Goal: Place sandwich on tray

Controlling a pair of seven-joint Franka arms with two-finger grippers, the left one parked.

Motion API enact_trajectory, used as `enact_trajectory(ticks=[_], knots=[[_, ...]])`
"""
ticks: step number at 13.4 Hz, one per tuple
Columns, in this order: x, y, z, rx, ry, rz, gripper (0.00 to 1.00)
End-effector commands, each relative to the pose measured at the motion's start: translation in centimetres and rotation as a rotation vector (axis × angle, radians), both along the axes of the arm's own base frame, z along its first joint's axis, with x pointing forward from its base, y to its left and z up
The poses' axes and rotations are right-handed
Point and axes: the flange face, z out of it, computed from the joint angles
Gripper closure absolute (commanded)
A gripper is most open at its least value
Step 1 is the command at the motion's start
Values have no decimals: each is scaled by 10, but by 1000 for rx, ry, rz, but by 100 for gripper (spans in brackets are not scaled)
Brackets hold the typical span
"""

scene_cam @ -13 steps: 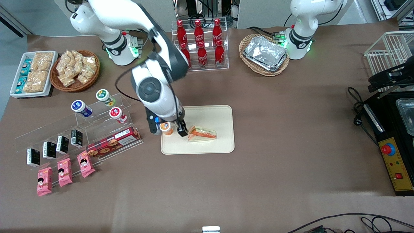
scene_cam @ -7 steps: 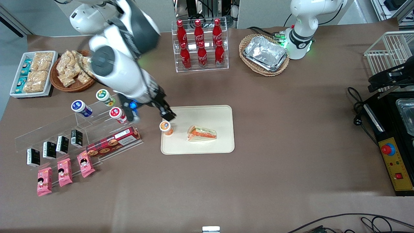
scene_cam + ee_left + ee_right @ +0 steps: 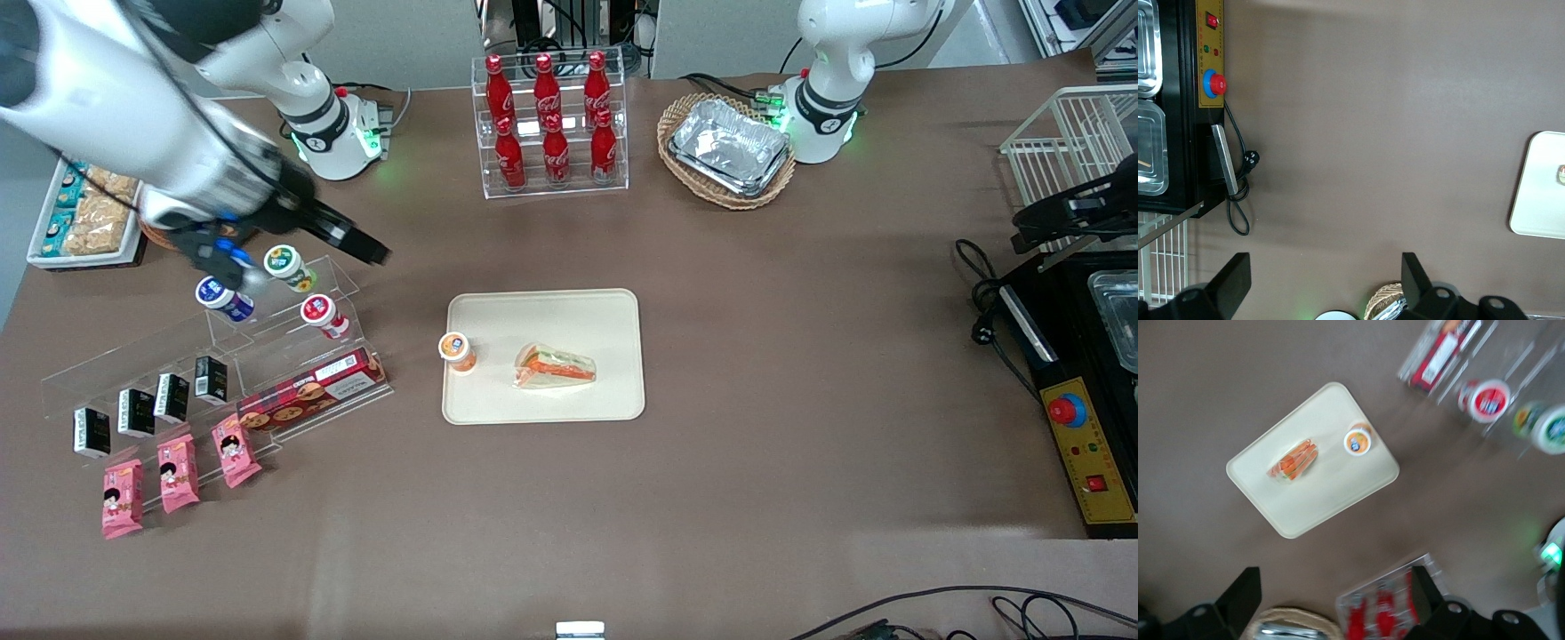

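**One sandwich down, arm clear**

Two fingers (image 3: 1331, 597) spread apart and empty, raised above the acrylic rack of small cups (image 3: 293, 293). Well away from them, the sandwich (image 3: 555, 365) lies on the cream tray (image 3: 578, 307), beside an orange-lidded cup (image 3: 456, 349). Placement looks complete; nothing further seems needed.

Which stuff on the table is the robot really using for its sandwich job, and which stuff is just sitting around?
For the job:
- sandwich, lying on the tray
- tray
- gripper, open, up over the clear shelf rack, away from the tray

Just lying about:
- orange-lidded cup on the tray's edge
- cola bottles
- foil trays in a basket
- pink snack packets
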Motion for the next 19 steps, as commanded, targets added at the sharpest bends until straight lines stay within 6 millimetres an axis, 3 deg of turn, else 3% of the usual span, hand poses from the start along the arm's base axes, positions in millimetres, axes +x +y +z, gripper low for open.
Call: enact_trajectory(ticks=[1, 8, 11, 13, 14, 18, 19], knots=[[-6, -61, 17, -73, -82, 259, 0], [16, -207, 17, -150, -176, 516, 0], [15, -254, 27, -159, -235, 531, 0], [16, -249, 27, -159, -238, 538, 0], [17, -230, 27, -164, -237, 564, 0], [13, -189, 27, -186, -196, 412, 0], [14, -189, 26, -205, -191, 416, 0]])
